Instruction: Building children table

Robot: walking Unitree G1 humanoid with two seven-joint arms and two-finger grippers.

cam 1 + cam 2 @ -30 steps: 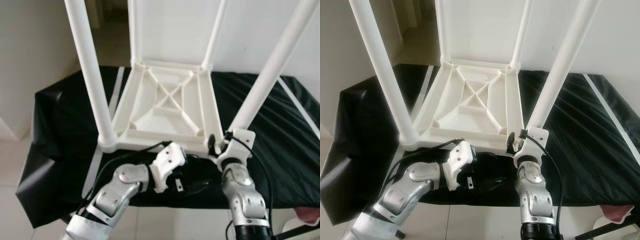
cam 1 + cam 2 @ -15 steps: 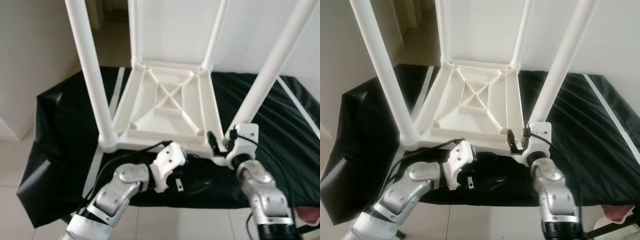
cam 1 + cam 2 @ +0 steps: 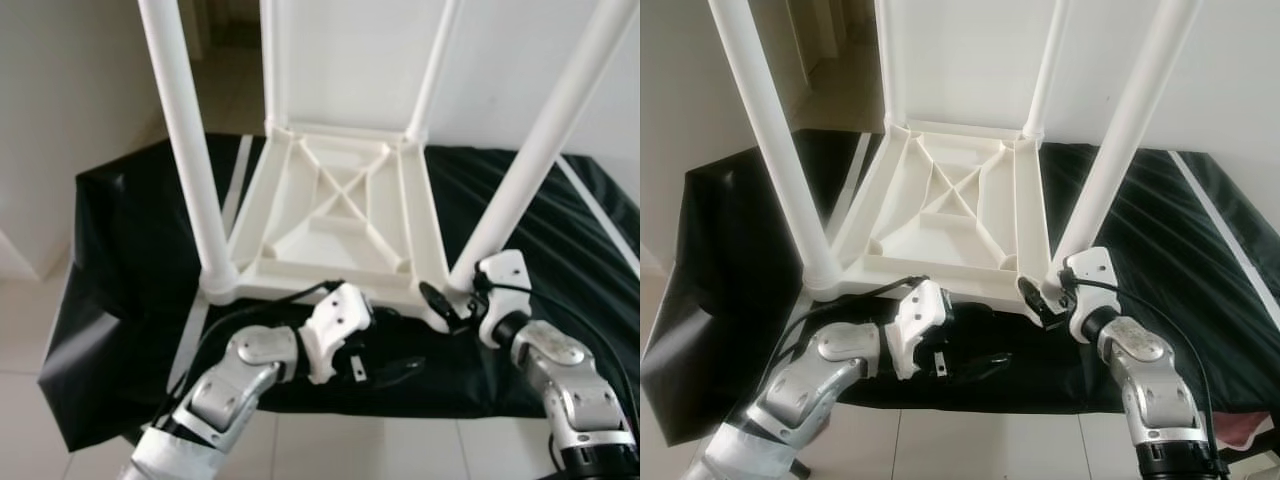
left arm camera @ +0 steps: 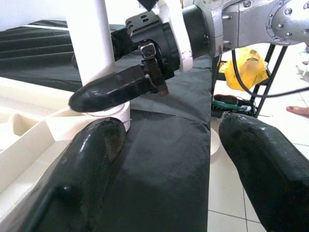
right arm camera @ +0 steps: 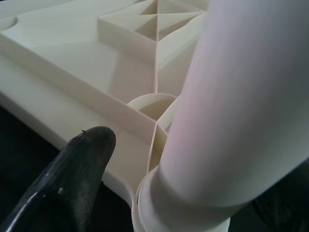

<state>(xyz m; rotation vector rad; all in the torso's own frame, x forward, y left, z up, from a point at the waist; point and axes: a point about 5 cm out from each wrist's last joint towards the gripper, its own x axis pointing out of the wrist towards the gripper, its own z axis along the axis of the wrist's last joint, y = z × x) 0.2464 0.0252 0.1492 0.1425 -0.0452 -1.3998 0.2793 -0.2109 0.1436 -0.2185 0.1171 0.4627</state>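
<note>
**Upside-down children's table on black cloth, both grippers at its near edge**

The white children's table (image 3: pixel 340 215) lies upside down on a black cloth (image 3: pixel 130 230), its ribbed underside facing up and four white legs rising from the corners. The right gripper (image 3: pixel 1043 297) sits at the base of the near right leg (image 3: pixel 525 175), one black finger (image 5: pixel 67 179) just beside the socket; the other finger is hidden behind the leg, so whether it grips the leg cannot be told. The left gripper (image 3: pixel 385 365) hangs above the cloth just in front of the table's near edge, fingers (image 4: pixel 91 154) spread wide, holding nothing. Pale tiled floor (image 3: pixel 30 350) surrounds the cloth.
</note>
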